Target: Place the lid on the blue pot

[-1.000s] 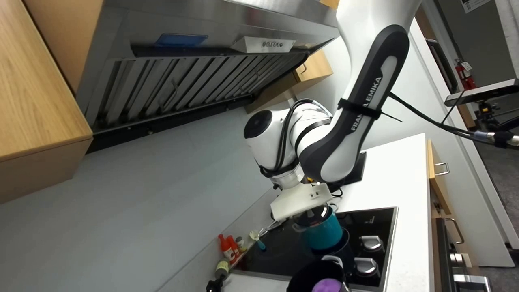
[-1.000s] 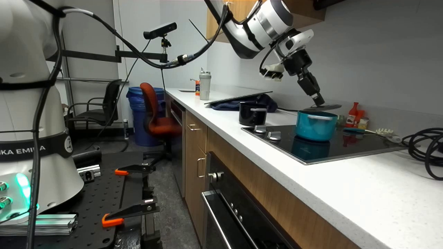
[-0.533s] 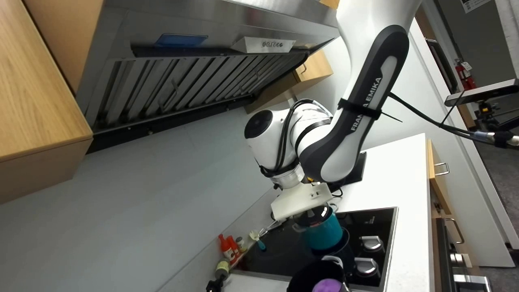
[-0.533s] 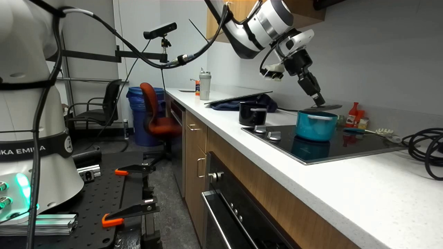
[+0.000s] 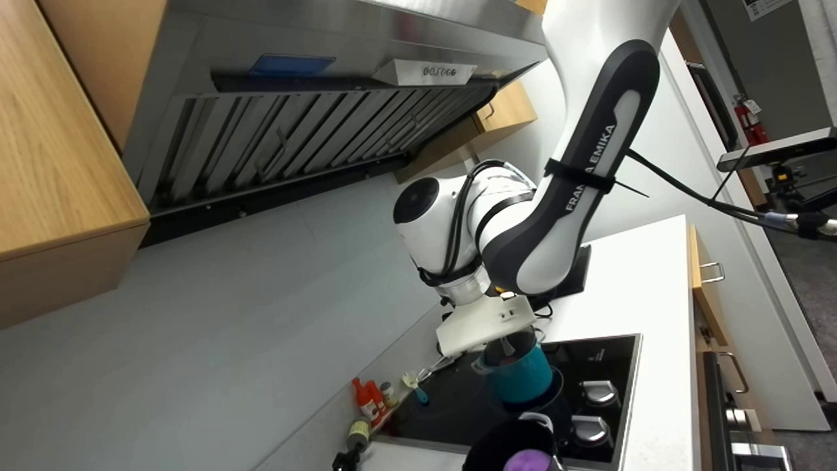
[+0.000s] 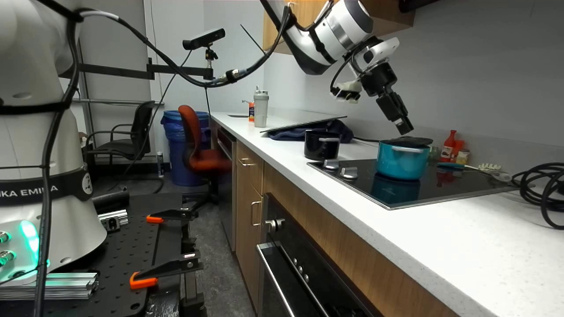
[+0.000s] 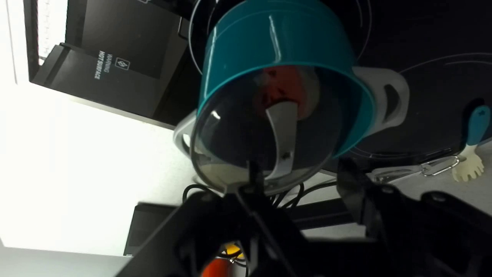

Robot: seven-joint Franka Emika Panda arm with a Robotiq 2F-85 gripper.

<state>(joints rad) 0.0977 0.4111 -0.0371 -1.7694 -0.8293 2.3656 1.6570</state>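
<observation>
The blue pot stands on the stove in both exterior views (image 5: 523, 379) (image 6: 402, 163) and fills the top of the wrist view (image 7: 276, 42). The glass lid with a grey handle lies over its mouth in both exterior views (image 5: 520, 341) (image 6: 407, 141). In the wrist view the lid (image 7: 234, 134) sits off-centre; pot interior shows beside its right edge. Something red shows through the glass. My gripper (image 7: 301, 179) is open and empty, its fingers apart near the lid's handle end. In an exterior view the gripper (image 6: 405, 127) is just above the lid. I cannot tell whether a finger touches it.
A black pot (image 6: 321, 147) stands beside the stove (image 6: 449, 189), with something purple inside. A spatula (image 7: 476, 127) and whisk lie behind, near red bottles (image 6: 448, 145). Black cables (image 6: 551, 185) lie on the counter. The range hood (image 5: 314, 118) hangs above.
My gripper has opened and let go of the lid's handle. The lid has dropped slightly onto the blue pot. The arm has hardly moved.
</observation>
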